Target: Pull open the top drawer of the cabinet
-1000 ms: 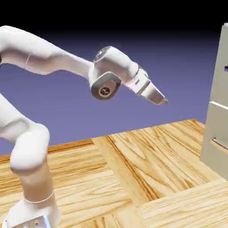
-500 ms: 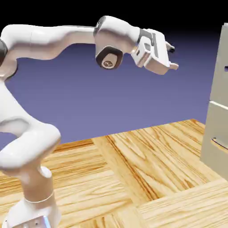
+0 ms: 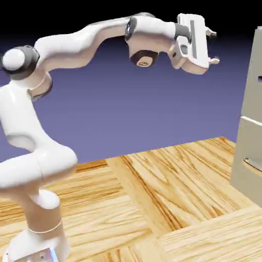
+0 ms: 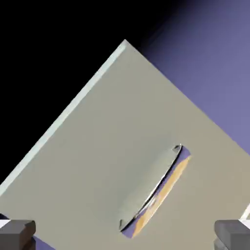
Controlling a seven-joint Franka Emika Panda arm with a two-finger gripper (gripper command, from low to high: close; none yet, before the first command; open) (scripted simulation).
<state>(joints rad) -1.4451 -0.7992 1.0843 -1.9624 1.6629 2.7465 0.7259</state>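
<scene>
Exterior view, from beside the robot: the white arm reached high toward the cabinet at the frame's right edge, its claw spread wide and holding nothing, well apart from the top drawer. Hand view showed the drawer front tilted, its slim handle slanting between the two grey fingertips. The wooden counter lay bare below. The likely risk: closing in with the claw rolled off the handle's line could make the fingers glance off the panel or miss the handle.
</scene>
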